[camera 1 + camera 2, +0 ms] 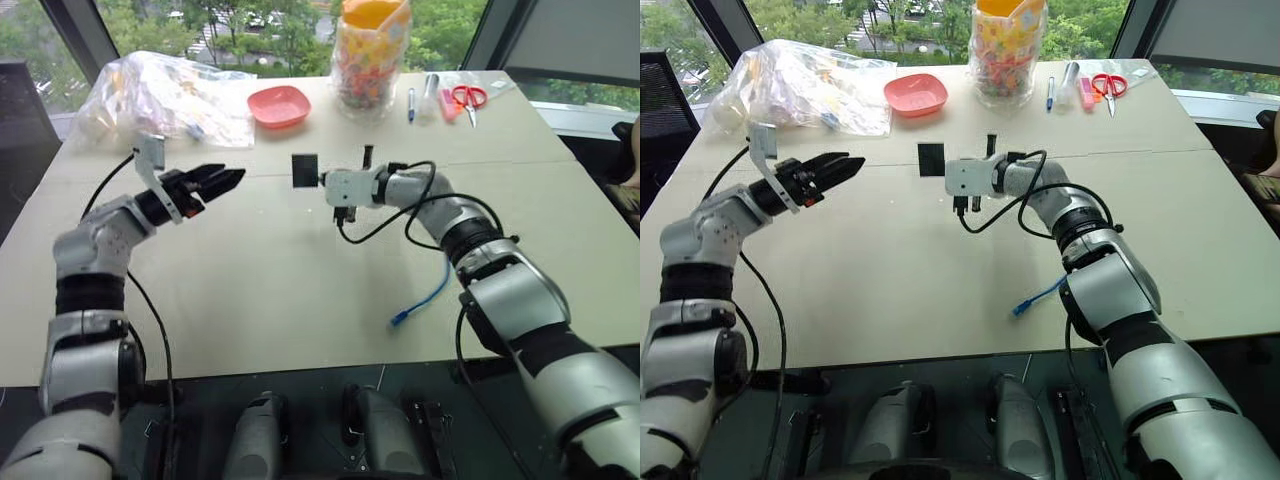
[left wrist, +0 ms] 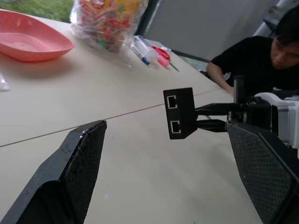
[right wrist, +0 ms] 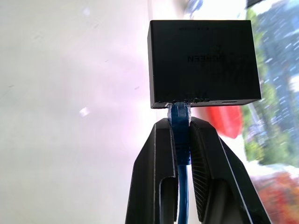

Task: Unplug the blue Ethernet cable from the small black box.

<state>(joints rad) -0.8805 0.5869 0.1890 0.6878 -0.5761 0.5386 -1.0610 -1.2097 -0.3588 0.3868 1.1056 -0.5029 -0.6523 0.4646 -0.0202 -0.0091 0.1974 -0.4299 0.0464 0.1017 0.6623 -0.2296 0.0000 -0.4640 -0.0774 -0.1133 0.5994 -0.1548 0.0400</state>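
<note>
The blue Ethernet cable (image 3: pixel 182 140) is still plugged into the small black box (image 3: pixel 203 63), its plug seated in the box's near edge. The right gripper (image 3: pixel 180 128) has its 2 fingers (image 3: pixel 152 172) pinched on the cable just behind the plug, and the box hangs clear above the desk (image 1: pixel 300 290) at the end of those fingers. The cable's free end (image 1: pixel 400 318) lies on the desk beside the right forearm. The box's far face shows 2 ports, both vacant. The left gripper (image 1: pixel 222 181) is raised near the box, apart from it, its fingers (image 2: pixel 77 163) spread wide and holding nothing. Further back on the desk stand a pink dish (image 1: pixel 278 105), a bag of sweets (image 1: pixel 370 60), a clear plastic bag (image 1: pixel 165 95), pens and red scissors (image 1: pixel 466 97). A person (image 2: pixel 252 56) sits beyond the desk edge.
</note>
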